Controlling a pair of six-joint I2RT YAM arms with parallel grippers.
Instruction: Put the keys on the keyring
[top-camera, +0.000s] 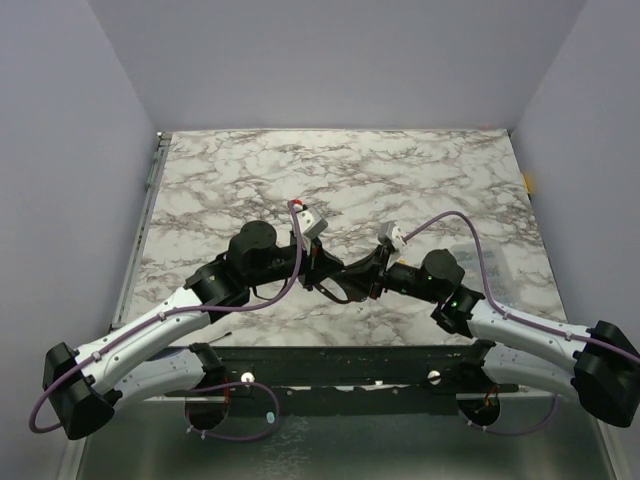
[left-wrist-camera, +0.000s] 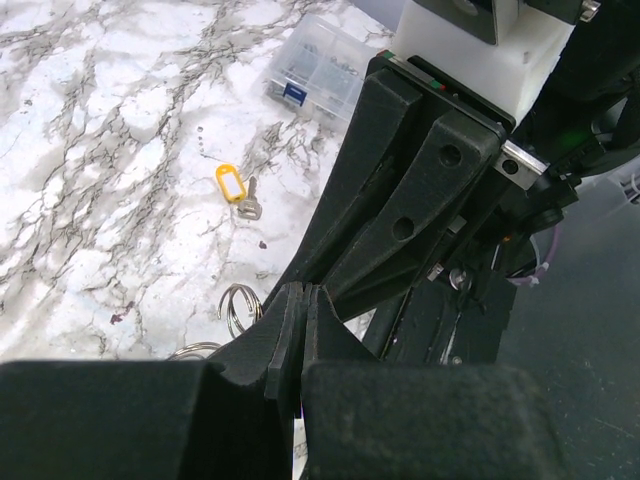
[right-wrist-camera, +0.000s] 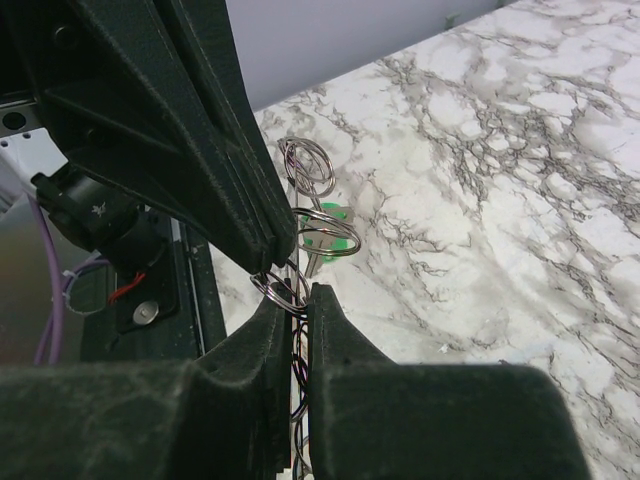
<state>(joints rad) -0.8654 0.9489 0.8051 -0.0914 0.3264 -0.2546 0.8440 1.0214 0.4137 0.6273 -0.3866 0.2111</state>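
Observation:
My two grippers meet tip to tip high over the near middle of the table, left gripper and right gripper. In the right wrist view my right gripper is shut on a thin silvery keyring. The left gripper's shut fingertips pinch the top of the same ring. Behind it lie the green key and another wire ring. In the left wrist view my left gripper is shut. The yellow key lies on the marble beyond it. The blue key is out of view.
A clear compartment box stands on the marble beyond the yellow key. Two loose wire rings lie just left of my left fingers. The table's dark front rail runs just in front of the grippers. Purple cables loop off both arms.

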